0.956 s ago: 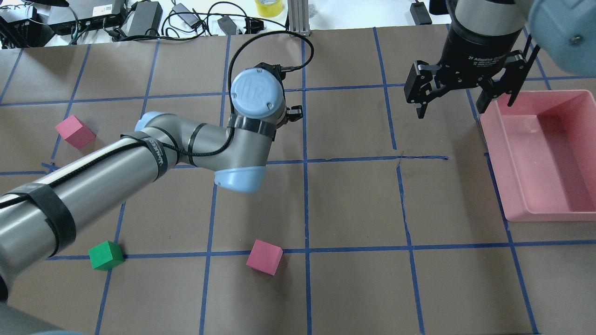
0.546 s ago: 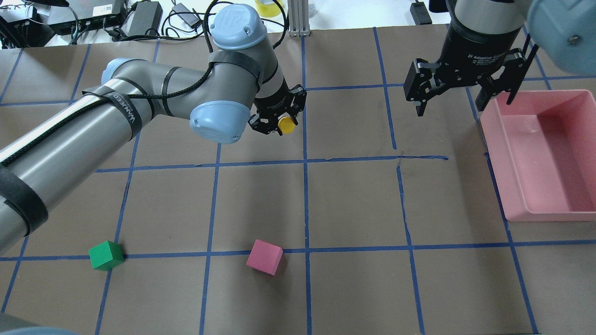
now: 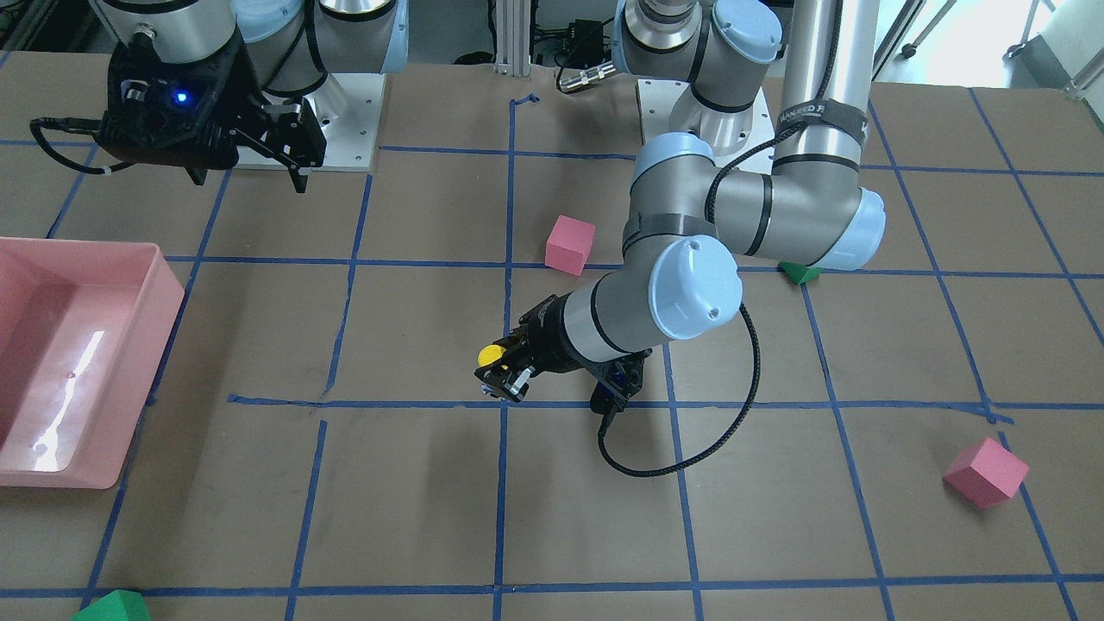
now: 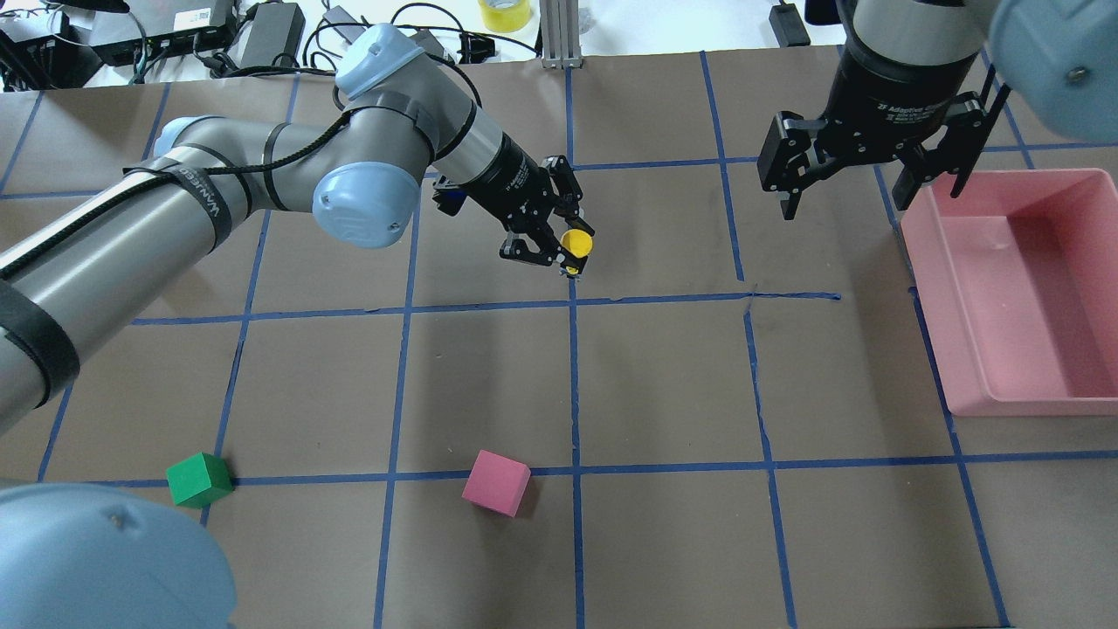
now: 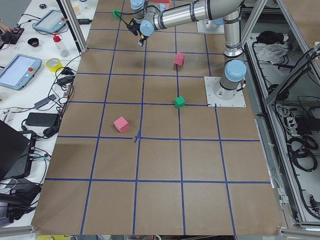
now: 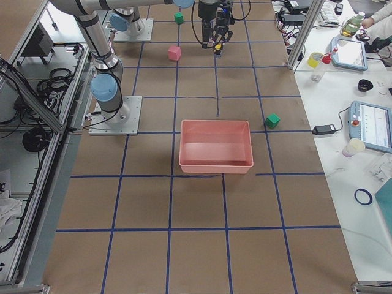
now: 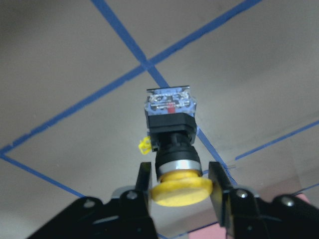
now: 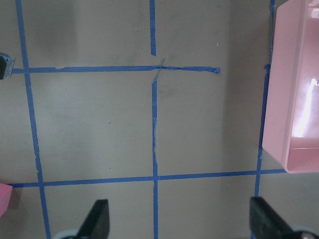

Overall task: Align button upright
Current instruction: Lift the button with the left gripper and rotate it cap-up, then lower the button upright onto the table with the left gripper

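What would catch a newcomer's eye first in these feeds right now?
The yellow-capped button, pinched at its cap by the left gripper near a blue tape crossing mid-table, its base pointing away from the wrist. Next, the big pink bin on the robot's right side, with the open, empty right gripper hanging beside it.

One button (image 4: 576,242), one pink bin (image 4: 1031,404) — two pink cubes (image 3: 570,244) (image 3: 986,471), two green cubes (image 6: 178,18) (image 6: 272,120).
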Controlling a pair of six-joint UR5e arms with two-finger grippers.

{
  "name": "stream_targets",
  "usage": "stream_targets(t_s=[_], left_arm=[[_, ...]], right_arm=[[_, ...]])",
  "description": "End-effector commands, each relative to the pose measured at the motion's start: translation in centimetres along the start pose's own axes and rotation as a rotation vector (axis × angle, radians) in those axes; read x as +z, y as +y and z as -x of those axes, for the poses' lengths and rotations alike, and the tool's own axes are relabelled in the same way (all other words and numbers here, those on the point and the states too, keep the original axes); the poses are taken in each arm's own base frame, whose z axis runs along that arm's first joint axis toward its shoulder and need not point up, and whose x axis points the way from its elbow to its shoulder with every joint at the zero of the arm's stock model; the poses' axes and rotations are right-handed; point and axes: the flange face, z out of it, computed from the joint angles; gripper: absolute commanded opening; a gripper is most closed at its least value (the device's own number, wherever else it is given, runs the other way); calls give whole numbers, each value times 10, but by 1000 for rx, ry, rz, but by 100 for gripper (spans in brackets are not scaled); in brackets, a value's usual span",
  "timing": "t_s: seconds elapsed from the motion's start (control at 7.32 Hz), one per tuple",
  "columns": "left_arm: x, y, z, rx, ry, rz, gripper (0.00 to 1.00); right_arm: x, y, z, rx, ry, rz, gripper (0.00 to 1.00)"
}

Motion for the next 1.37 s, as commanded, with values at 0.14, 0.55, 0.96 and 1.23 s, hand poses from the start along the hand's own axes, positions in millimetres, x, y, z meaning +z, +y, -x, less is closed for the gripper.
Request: stream_targets(t_s=[0.14,0.55,0.96,1.23], left_arm=[[14,-51,3,-163,-12,163,0],[25,-74,13,-183,-25,176,0],[40,-86,15,-176,-34,201,0],[41,-87,14,-162,-28,198,0]], right_arm=[[0,0,0,0,-1,0,100],[0,0,0,0,-1,-3,100],[-1,0,0,1,-1,-6,100],[-1,0,0,1,-1,-6,100]])
